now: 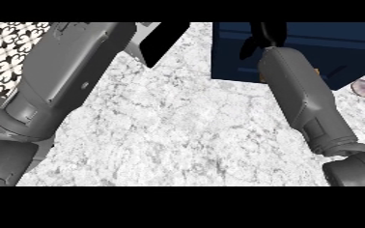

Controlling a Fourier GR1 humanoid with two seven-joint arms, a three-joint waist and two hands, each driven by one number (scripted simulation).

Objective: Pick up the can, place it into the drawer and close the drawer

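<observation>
The dark blue drawer [314, 53] lies open at the upper right of the marble counter [178, 125]. My right hand [262, 39] hangs over the drawer's left part at the end of the grey right forearm [306, 96]. Its fingers look straight, with nothing between them. No can shows clearly, and the right forearm hides part of the drawer's inside. My left hand [165, 41] shows as a flat black shape at the top centre, beyond the big left forearm [64, 77], and holds nothing.
A small pale rounded thing [360, 86] peeks in at the right edge beside the drawer; what it is cannot be told. A patterned wall or floor [18, 48] shows at the upper left past the counter's edge.
</observation>
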